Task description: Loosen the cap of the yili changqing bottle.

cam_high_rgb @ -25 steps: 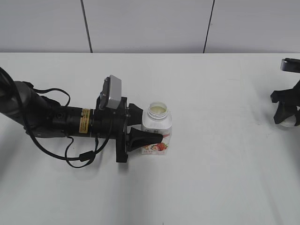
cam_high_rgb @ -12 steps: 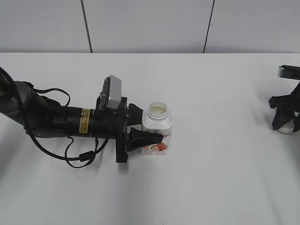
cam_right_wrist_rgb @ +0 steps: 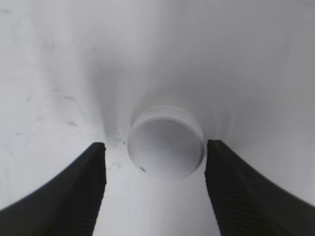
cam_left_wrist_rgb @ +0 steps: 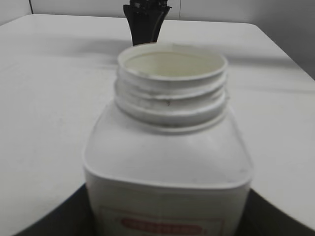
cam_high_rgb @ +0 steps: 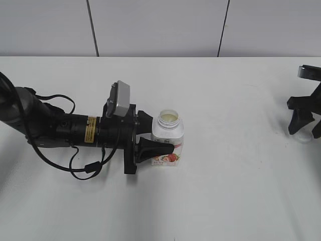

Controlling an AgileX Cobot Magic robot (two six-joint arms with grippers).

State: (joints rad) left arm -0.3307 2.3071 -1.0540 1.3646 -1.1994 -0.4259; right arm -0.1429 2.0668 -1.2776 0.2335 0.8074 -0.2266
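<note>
The yili changqing bottle (cam_high_rgb: 169, 131) stands upright mid-table, white with a strawberry label. Its threaded mouth (cam_left_wrist_rgb: 172, 64) is open, with no cap on it. My left gripper (cam_high_rgb: 161, 134) is shut on the bottle's body; its dark fingers (cam_left_wrist_rgb: 69, 216) press both lower sides. The round white cap (cam_right_wrist_rgb: 166, 142) lies flat on the table at the far right (cam_high_rgb: 302, 136). My right gripper (cam_right_wrist_rgb: 155, 147) is open just above it, one finger (cam_right_wrist_rgb: 78, 191) on each side and neither touching it. The gripper also shows in the exterior view (cam_high_rgb: 305, 125).
The white table (cam_high_rgb: 230, 191) ends at a grey panelled wall (cam_high_rgb: 160, 27) behind. The left arm (cam_high_rgb: 60, 130) and its cables lie low across the left of the table. The right arm (cam_left_wrist_rgb: 146, 22) shows as a dark shape far behind the bottle.
My right gripper came down with the cap at the far right, then opened; the cap now lies loose on the table. The left gripper and bottle have not moved.
</note>
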